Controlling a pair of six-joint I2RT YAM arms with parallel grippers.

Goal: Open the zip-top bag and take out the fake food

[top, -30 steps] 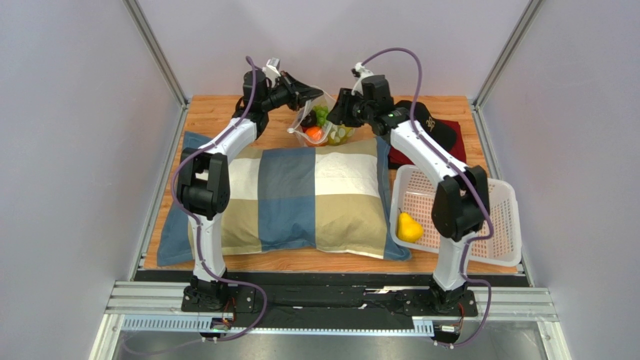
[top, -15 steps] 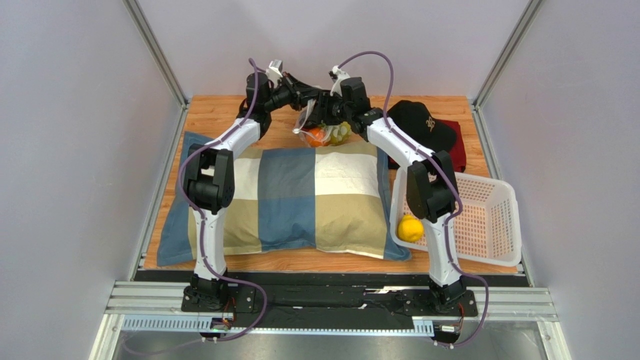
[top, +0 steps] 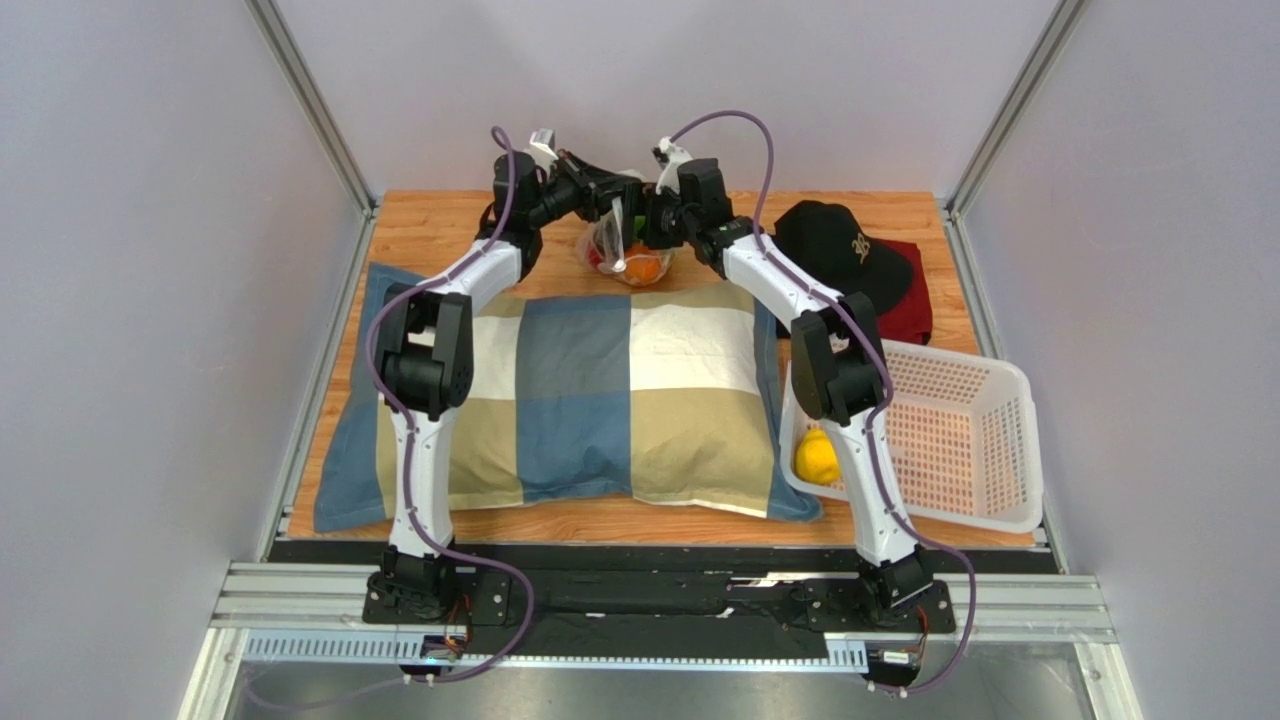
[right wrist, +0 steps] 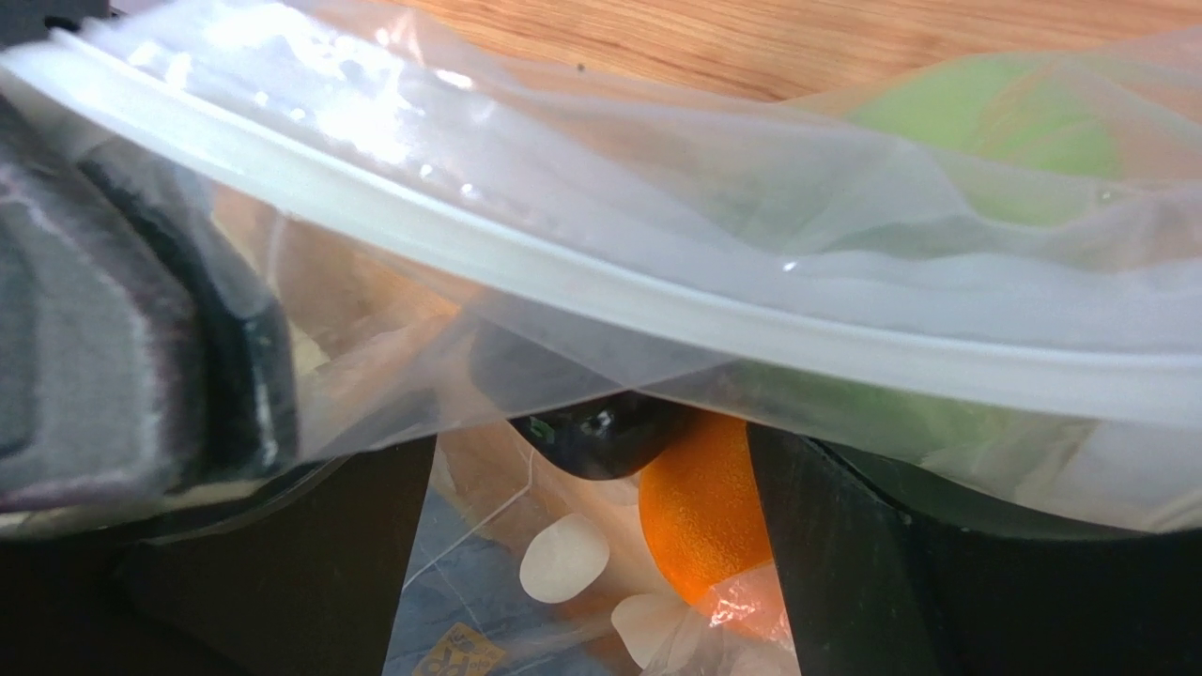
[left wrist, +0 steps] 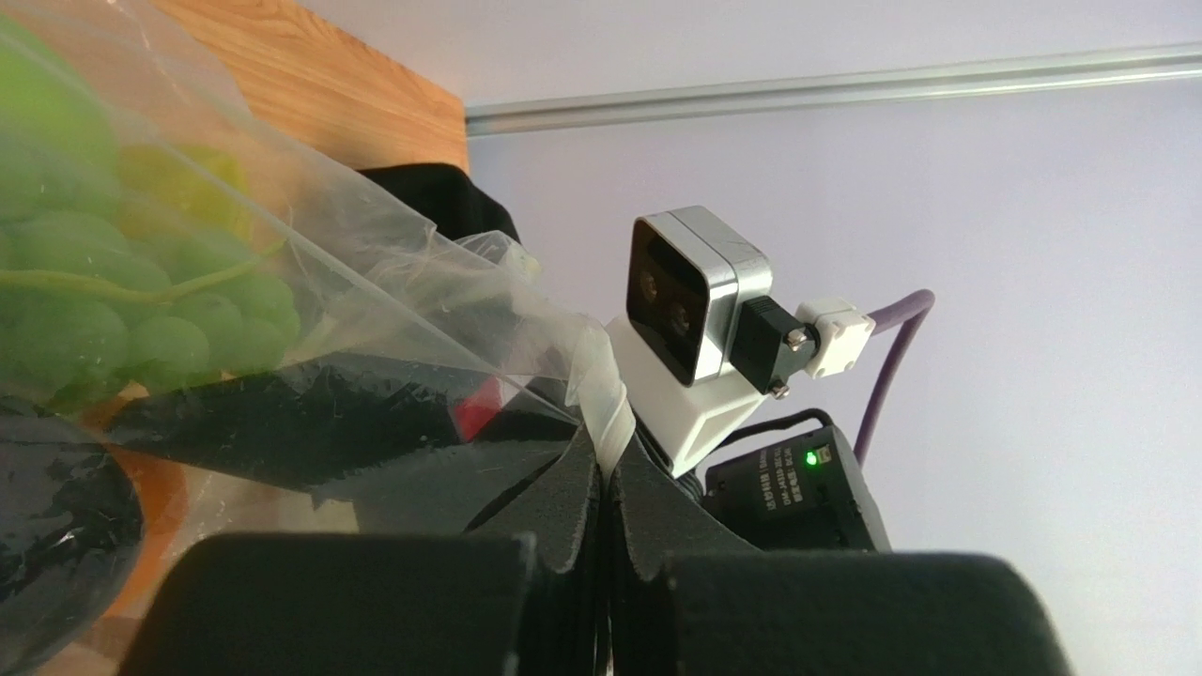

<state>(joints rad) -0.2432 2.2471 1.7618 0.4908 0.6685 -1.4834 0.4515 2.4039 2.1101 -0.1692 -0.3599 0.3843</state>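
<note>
Left hand and right hand meet over the far side of the bench in my overhead view. The zip-top bag sits between them, just beyond the pillow, and the fake food shows orange and green through the plastic. One yellow fruit lies in the white basket on the right, with a black cap behind it. On the left wrist camera I see the left fingers pressed together, pinching the bag's white zip strip, with green grapes behind the film. On the right wrist camera the right fingers stand wide apart and are not clamped on anything I can see. The zip strip crosses above them, and an orange piece shows in the gap between them.
</note>
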